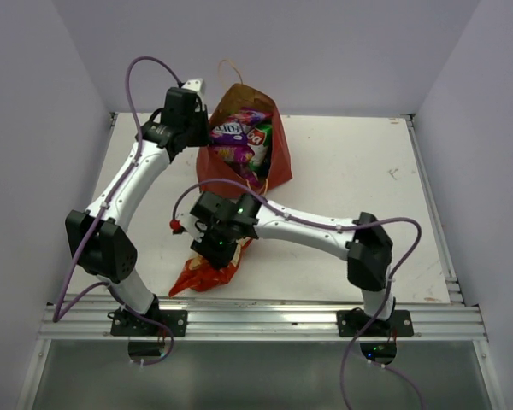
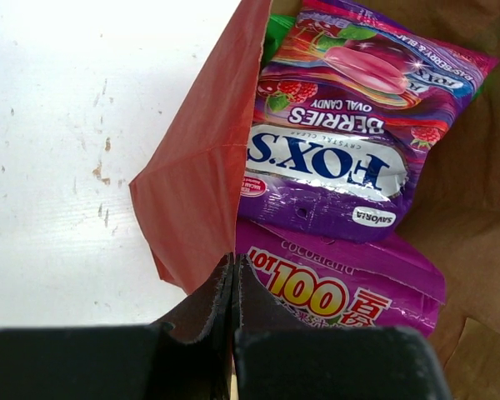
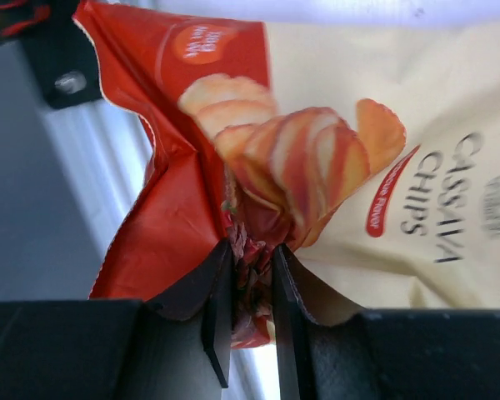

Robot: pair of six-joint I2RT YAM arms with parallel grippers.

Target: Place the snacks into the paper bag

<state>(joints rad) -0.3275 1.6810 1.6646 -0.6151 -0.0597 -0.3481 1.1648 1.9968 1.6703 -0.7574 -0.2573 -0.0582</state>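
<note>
The reddish-brown paper bag (image 1: 278, 166) stands open at the back of the table. Inside it lie two purple candy packs, a Fox's pack (image 2: 342, 158) and a LOT 100 pack (image 2: 350, 292), with a green packet (image 2: 277, 29) beside them. My left gripper (image 1: 202, 135) is shut on the bag's left rim (image 2: 204, 192), its jaws (image 2: 233, 271) pressed together on the paper edge. My right gripper (image 1: 215, 252) is shut on a crumpled fold of the beige-orange cassava chips packet (image 3: 333, 150), which hangs near the table's front edge (image 1: 207, 272).
An aluminium rail (image 1: 265, 320) runs along the table's front edge, just below the chips packet. White walls close in the back and both sides. The white table (image 1: 359, 179) stretches to the right of the bag.
</note>
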